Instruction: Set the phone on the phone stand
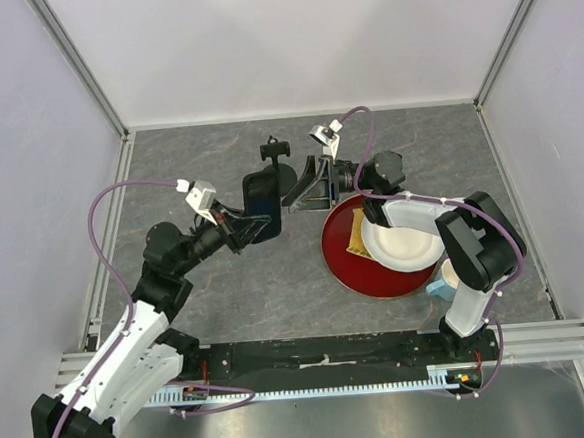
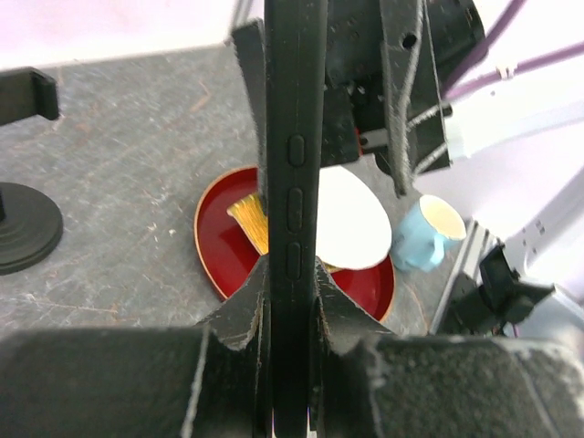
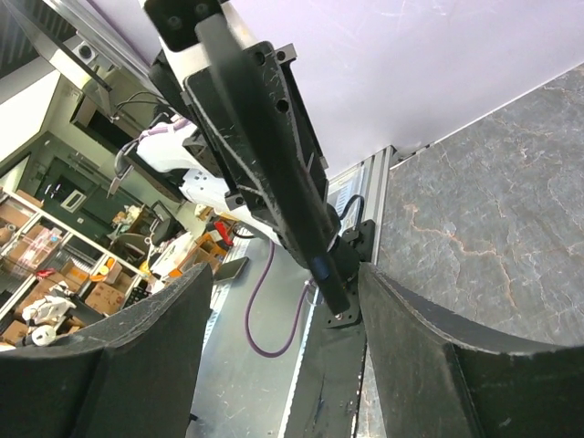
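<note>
Left gripper point(image 2: 292, 301) clamped on phone point(image 2: 294, 137); right gripper point(image 3: 285, 301) jaws apart. I ease phone, upright, toward right gripper.

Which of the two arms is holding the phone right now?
The left gripper: its fingers clamp the phone; the right gripper stands open.

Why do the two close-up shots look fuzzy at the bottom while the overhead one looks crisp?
Top external: evenly lit and sharp, with soft shadows. Left wrist: the left gripper's fingers sit close to the lens and blur; the buttoned edge of the phone is crisper. Right wrist: the right gripper's fingers blur likewise; the table beyond is sharp.
</note>
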`<control>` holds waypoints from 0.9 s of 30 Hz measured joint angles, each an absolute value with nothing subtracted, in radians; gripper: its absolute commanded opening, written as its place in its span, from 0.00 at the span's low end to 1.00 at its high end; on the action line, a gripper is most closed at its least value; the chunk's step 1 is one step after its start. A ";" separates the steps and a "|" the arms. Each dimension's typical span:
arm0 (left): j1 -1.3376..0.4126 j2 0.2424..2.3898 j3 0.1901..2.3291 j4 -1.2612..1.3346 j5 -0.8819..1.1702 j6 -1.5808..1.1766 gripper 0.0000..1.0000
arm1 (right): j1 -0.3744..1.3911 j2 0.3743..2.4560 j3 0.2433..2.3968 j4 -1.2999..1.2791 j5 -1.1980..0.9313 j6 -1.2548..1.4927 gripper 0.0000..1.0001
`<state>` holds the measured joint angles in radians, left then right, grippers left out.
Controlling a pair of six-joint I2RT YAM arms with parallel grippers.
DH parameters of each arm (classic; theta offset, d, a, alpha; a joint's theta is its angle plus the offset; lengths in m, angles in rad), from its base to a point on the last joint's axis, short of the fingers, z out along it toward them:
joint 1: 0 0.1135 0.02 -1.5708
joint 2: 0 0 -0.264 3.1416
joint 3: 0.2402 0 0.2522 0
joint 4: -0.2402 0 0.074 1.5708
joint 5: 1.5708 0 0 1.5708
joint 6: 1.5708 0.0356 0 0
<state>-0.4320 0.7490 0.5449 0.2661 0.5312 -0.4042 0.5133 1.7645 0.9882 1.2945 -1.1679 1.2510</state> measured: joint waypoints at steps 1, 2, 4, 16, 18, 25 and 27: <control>-0.432 0.747 0.531 0.295 0.511 -0.418 0.02 | 0.514 1.765 0.989 1.295 -1.168 1.253 0.71; -0.432 0.745 0.514 0.334 0.490 -0.437 0.02 | 0.515 1.765 0.989 1.295 -1.168 1.255 0.70; -0.431 0.744 0.486 0.406 0.453 -0.482 0.02 | 0.520 1.765 0.992 1.295 -1.168 1.258 0.67; -0.431 0.795 0.459 0.752 0.419 -0.672 0.02 | 0.599 1.765 1.042 1.295 -1.171 1.269 0.56; -0.431 0.806 0.459 0.772 0.419 -0.690 0.02 | 0.612 1.765 1.048 1.295 -1.171 1.271 0.54; -0.431 0.818 0.458 0.826 0.419 -0.736 0.02 | 0.644 1.765 1.065 1.296 -1.168 1.271 0.43; -0.432 0.822 0.458 0.846 0.421 -0.752 0.02 | 0.649 1.766 1.071 1.296 -1.165 1.269 0.41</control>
<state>-0.4316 0.8223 0.4583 0.8459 0.4210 -0.7517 0.6487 1.7664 1.0706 1.2961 -1.1648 1.2694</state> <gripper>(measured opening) 0.177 0.453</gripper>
